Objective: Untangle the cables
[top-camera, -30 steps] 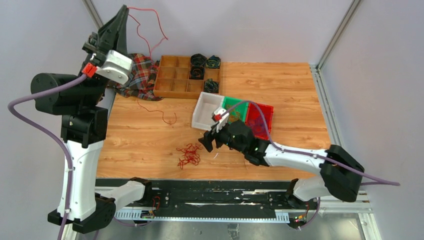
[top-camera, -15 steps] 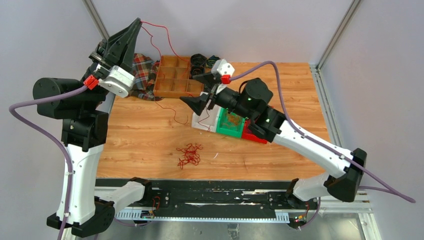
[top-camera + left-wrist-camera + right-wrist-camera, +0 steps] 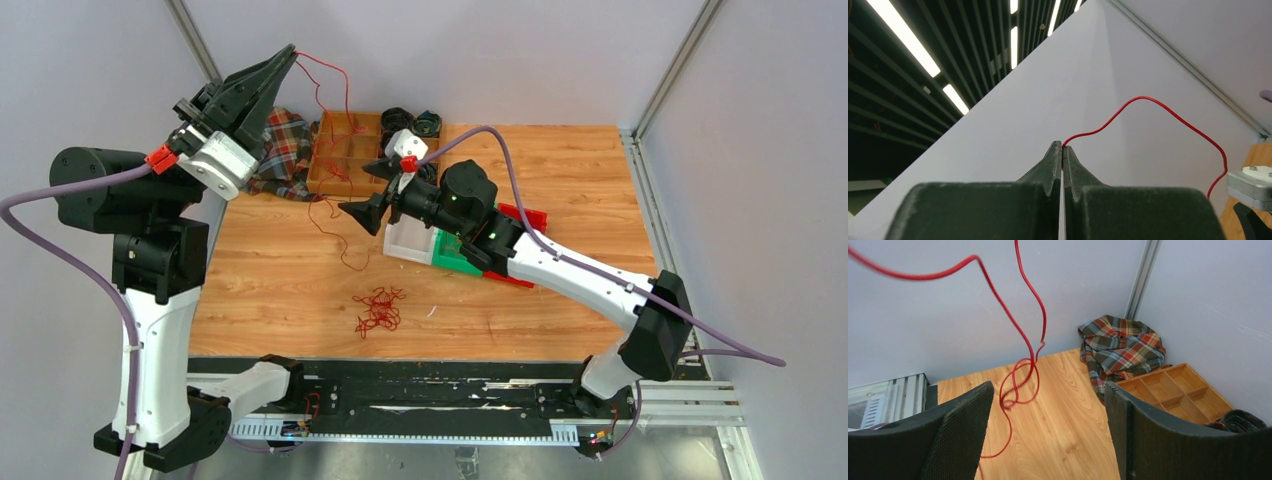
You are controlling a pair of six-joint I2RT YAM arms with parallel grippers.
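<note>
A single red cable [image 3: 345, 100] hangs from my left gripper [image 3: 292, 48], which is raised high at the back left. It loops down in front of the wall and trails to the table [image 3: 343, 258]. In the left wrist view the jaws are pressed together on that cable partway along, and one strand [image 3: 1148, 100] arcs away to the right. A small tangle of red cables [image 3: 378, 310] lies on the wood near the front edge. My right gripper [image 3: 368, 192] hovers open beside the hanging strand. In its wrist view the red cable [image 3: 1024, 342] dangles just ahead of the left finger [image 3: 963, 430], untouched.
A plaid cloth [image 3: 285, 150] lies bunched in the back left corner beside a wooden divided tray [image 3: 345, 170] holding dark coiled rolls [image 3: 425, 122]. White [image 3: 405, 238], green [image 3: 455, 258] and red [image 3: 520, 215] bins sit under my right arm.
My right arm has swung up from beside the tangle to the hanging strand at the back left. My left gripper has tilted to the right, carrying the held part of the cable with it.
</note>
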